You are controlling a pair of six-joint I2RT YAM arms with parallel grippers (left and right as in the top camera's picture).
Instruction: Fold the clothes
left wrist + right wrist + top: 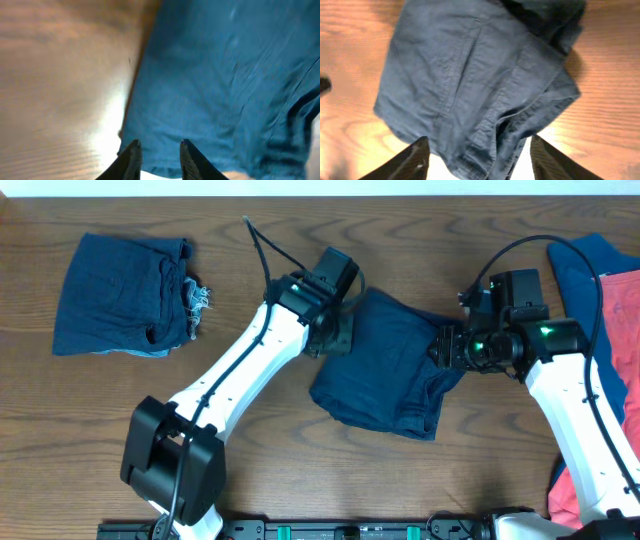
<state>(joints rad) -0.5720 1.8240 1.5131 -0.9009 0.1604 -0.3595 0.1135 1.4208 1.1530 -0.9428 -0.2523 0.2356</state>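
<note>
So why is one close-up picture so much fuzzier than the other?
Left wrist view: soft focus, the navy shorts smeared, white glare on the table beside them; right wrist view: sharper, seams readable, glare at the bottom edge; overhead view: even light, crisp.

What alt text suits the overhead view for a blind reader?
A robot's left gripper and right gripper flank folded navy shorts on a wooden table. Folded denim lies at the left, a blue garment and a coral garment at the right edge.

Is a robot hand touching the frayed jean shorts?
No, the frayed denim shorts lie alone at the left, while the left gripper and the right gripper are both at the navy shorts.
</note>
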